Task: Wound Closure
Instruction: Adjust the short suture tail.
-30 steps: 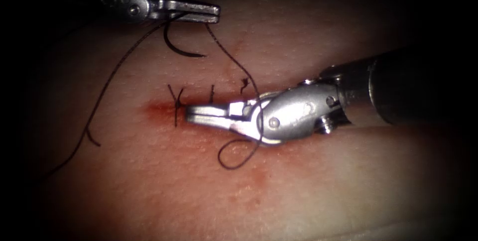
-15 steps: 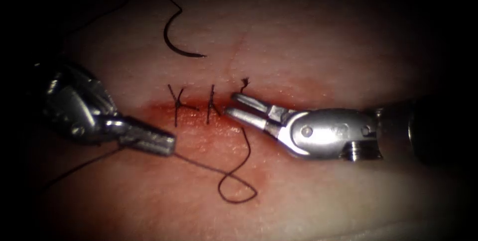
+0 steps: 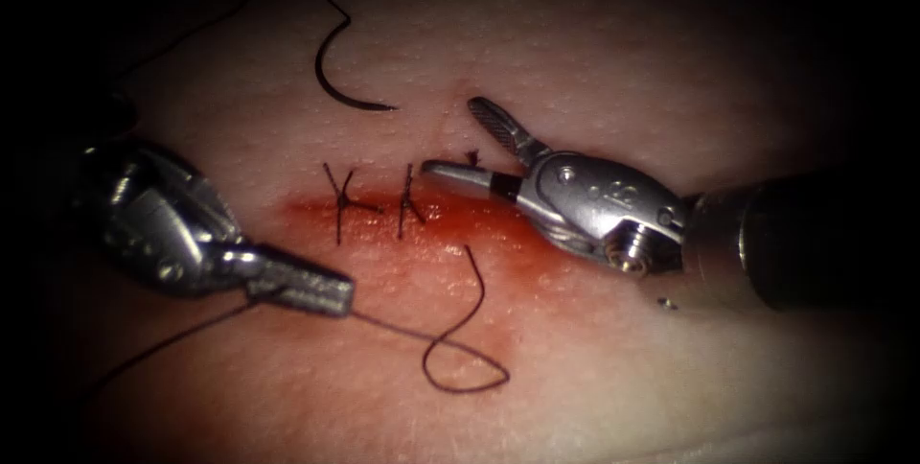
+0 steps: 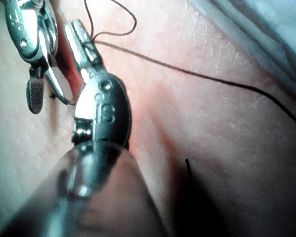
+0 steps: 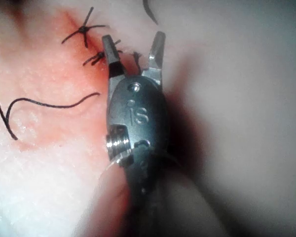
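Endoscope view first: we've got the left tool [image 3: 331, 294] clamped on the thread [image 3: 450, 349], and the right tool [image 3: 460, 143] with jaws wide apart, holding nothing.
The needle [image 3: 335, 90] lies loose on top of the tissue [image 3: 594, 368], above the cut [image 3: 460, 224], not stuck in, with two stitches [image 3: 374, 200] beside the right tool's tips. Left wrist view: our left tool [image 4: 81, 37] pinches the thread [image 4: 187, 71]. Right wrist view: the right tool [image 5: 133, 47] gapes just beside the stitches [image 5: 89, 42], red fluid [image 5: 44, 94] around.
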Tool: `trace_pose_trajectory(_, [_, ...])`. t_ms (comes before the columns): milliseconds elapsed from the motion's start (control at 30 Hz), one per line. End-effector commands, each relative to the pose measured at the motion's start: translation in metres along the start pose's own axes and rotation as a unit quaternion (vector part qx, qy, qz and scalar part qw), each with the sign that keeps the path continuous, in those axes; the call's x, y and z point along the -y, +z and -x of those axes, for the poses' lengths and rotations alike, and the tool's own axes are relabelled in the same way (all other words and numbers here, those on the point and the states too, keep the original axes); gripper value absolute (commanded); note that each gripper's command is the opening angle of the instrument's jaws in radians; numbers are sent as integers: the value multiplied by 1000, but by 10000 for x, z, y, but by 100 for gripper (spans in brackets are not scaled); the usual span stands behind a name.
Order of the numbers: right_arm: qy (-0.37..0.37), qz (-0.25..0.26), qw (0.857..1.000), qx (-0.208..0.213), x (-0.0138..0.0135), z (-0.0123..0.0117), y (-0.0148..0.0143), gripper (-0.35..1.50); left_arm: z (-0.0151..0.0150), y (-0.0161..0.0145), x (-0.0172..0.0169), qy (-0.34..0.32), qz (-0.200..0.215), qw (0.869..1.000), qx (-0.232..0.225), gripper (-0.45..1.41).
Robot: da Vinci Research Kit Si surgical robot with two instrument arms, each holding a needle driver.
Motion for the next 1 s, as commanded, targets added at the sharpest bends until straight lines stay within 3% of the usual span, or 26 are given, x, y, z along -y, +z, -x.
trace_pose_trajectory(33, [-1, -4, 1000, 4, 5, 7, 5, 95, 7, 3, 2, 1, 0, 1000, 0, -45])
trace_pose_trajectory(67, [1, -19, 1000, 7, 6, 10, 1, 41, 7, 3, 2, -2, 0, 1000, -1, -45])
trace_pose_trajectory(200, [0, -21, 1000, 9, 5, 11, 2, -13, 8, 3, 1, -5, 0, 1000, -1, -45])
trace_pose_trajectory(233, [0, -21, 1000, 9, 5, 11, 2, -13, 8, 3, 1, -5, 0, 1000, -1, -45])
trace_pose_trajectory(267, [6, -20, 1000, 10, 5, 10, 3, -35, 8, 3, 1, -5, 0, 1000, -1, -45])
trace_pose_trajectory(400, [20, -18, 1000, -1, 3, 3, 3, -35, 8, 2, 0, -7, 0, 1000, 1, -45])
trace_pose_trajectory(667, [87, 0, 996, -9, -18, -41, 11, -35, 10, 9, -9, -11, 1, 1000, 4, -45])
trace_pose_trajectory(1000, [95, 2, 995, -16, -20, -55, 9, -35, 0, 5, -8, -13, 1, 1000, 4, -45])
